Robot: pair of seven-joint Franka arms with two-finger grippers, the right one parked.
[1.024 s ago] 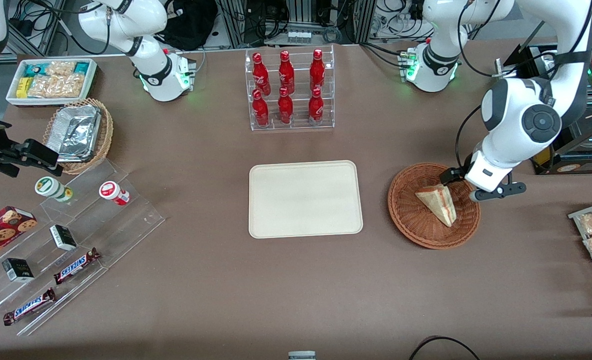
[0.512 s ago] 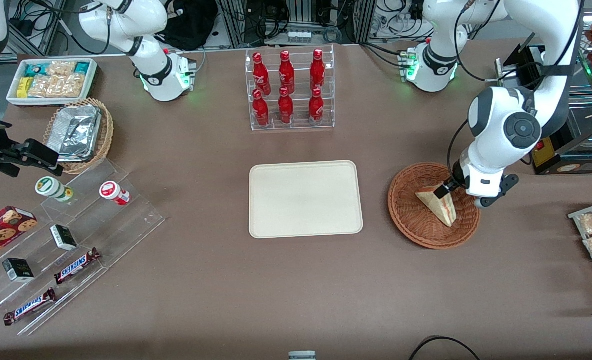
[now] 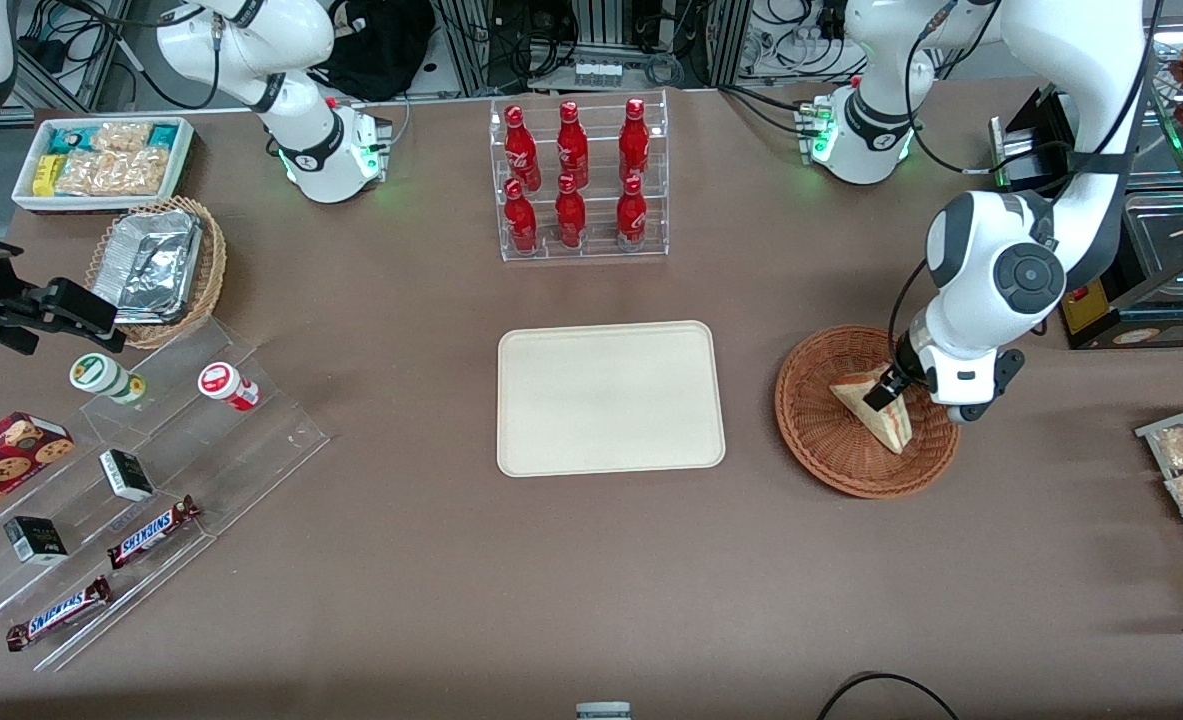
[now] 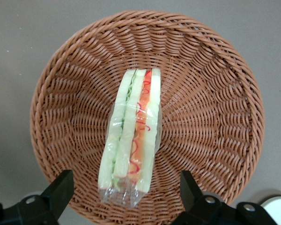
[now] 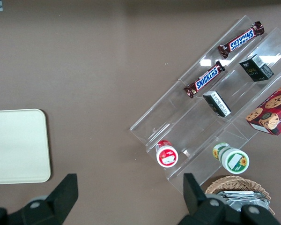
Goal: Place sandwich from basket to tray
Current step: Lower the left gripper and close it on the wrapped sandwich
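The left arm's gripper [image 3: 899, 392] is hanging directly over the basket [image 3: 821, 430], having swung in from the basket's rim on the working arm's side over the past second; a second ago it was sitting clear of the sandwich [image 3: 876, 410], and now one dark finger is overlapping the wedge's farther end in the front view. The sandwich itself is lying where it lay before, inside the basket [image 4: 215, 93], and the tray [image 3: 611, 397] is sitting unchanged toward the parked arm's end from it.

In the wrist view the fingers [image 4: 61, 190] are standing wide apart, one on each side of the sandwich [image 4: 131, 140], gripping nothing and not touching it.

The wedge is lying wrapped in clear film, its cut edge turned upward so the green, pale and red-orange layers are showing as long stripes. In the front view its long axis is running from the basket's middle toward the front camera, with the narrow tip pointing at the nearer rim.

One sandwich, one reddish-brown basket and one cream tray are making up the task's set. Six red bottles [image 3: 571, 175] are standing in a clear rack farther from the camera than the tray, in two rows of three. Two Snickers bars [image 3: 151, 530] are resting on the clear stepped stand toward the parked arm's end of the table.
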